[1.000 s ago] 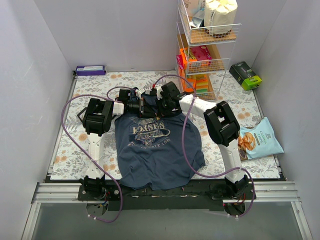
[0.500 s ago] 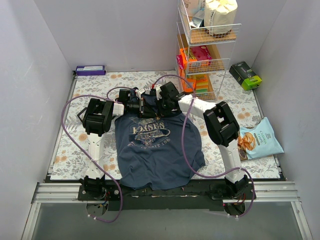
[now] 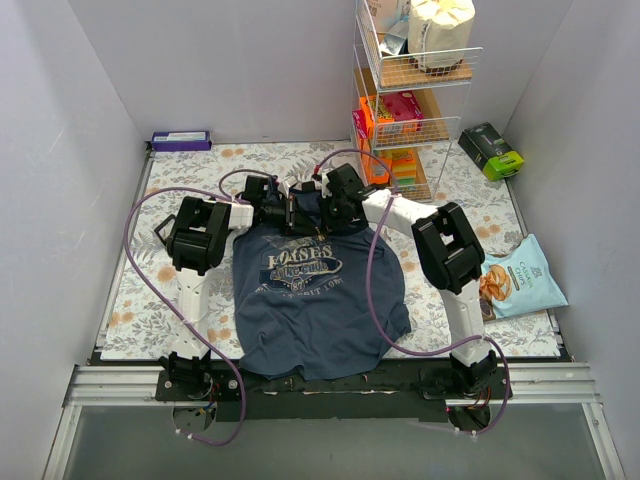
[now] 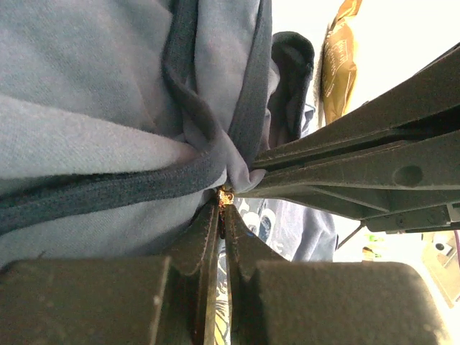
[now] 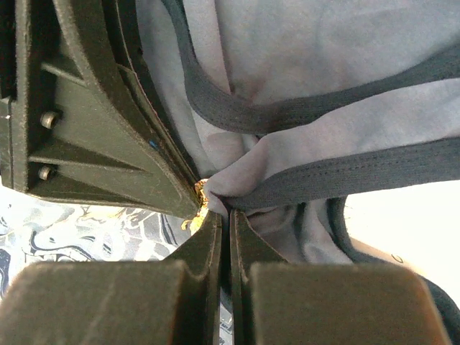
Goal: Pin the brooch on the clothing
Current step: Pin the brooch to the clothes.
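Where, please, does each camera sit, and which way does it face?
Top external: above, behind the bases, looking down on both arms and the clothing.
Left wrist: wrist-mounted, facing along the shut left gripper into bunched trim.
Right wrist: wrist-mounted, facing along the shut right gripper into that fold.
Both wrist views share the other gripper and a gold glint, likely the brooch.

- left arm (image 3: 185,300): white tube links, chunky black joint blocks
- right arm (image 3: 462,312): same white links, same black joints
- purple cable (image 3: 140,270) loops off each arm
- black bases (image 3: 187,370), one per arm
- left pincer (image 4: 221,208): matte black, thin tapered fingers on blocky roots
- right pincer (image 5: 224,219): same black, same taper
- left pincer side, in right wrist view: ribbed black plastic, two silver screws (image 5: 49,118), tiny blue dot (image 5: 153,144)
- right pincer side, in left wrist view: long grooves, round dimple (image 4: 408,175)
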You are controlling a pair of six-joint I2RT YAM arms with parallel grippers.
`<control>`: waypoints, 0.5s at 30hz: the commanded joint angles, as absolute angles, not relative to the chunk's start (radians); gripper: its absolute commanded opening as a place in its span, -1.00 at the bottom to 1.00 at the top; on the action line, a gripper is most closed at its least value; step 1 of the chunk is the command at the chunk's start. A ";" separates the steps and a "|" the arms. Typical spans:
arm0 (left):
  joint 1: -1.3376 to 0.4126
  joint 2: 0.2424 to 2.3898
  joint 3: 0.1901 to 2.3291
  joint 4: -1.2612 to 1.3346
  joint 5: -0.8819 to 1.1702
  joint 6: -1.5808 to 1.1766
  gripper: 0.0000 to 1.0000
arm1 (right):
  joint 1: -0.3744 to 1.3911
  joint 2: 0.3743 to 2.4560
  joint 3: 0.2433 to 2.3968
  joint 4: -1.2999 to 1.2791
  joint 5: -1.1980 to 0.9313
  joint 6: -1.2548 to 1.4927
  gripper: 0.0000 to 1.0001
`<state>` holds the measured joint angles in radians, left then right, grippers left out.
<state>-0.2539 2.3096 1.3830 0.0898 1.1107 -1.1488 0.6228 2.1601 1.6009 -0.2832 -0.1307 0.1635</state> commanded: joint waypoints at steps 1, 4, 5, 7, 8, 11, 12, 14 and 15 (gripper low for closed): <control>-0.308 2.264 1.407 -0.040 1.177 -1.114 -1.00 | 0.580 2.125 1.588 -0.157 -0.037 0.204 -0.97; -0.308 2.266 1.408 -0.044 1.170 -1.120 -1.00 | 0.575 2.122 1.586 -0.140 -0.006 0.221 -0.97; -0.307 2.269 1.410 -0.046 1.166 -1.123 -1.00 | 0.571 2.117 1.585 -0.132 -0.005 0.230 -0.97; -0.305 2.276 1.416 -0.060 1.157 -1.126 -1.00 | 0.568 2.108 1.575 -0.108 -0.003 0.238 -0.97; -0.301 2.279 1.417 -0.066 1.157 -1.127 -1.00 | 0.565 2.099 1.571 -0.101 -0.005 0.242 -0.97; -0.299 2.286 1.419 -0.066 1.152 -1.135 -1.00 | 0.555 2.085 1.571 -0.086 0.026 0.261 -0.97; -0.299 2.286 1.419 -0.066 1.151 -1.135 -1.00 | 0.552 2.083 1.569 -0.080 0.028 0.271 -0.97; -0.296 2.286 1.419 -0.067 1.146 -1.140 -1.00 | 0.545 2.077 1.571 -0.068 0.028 0.282 -0.97; -0.296 2.289 1.420 -0.067 1.146 -1.141 -1.00 | 0.542 2.075 1.569 -0.063 0.028 0.287 -0.97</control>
<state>-0.2661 2.3096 1.4189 0.0143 1.0786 -1.1454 0.6067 2.1361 1.5558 -0.2382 -0.1139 0.2543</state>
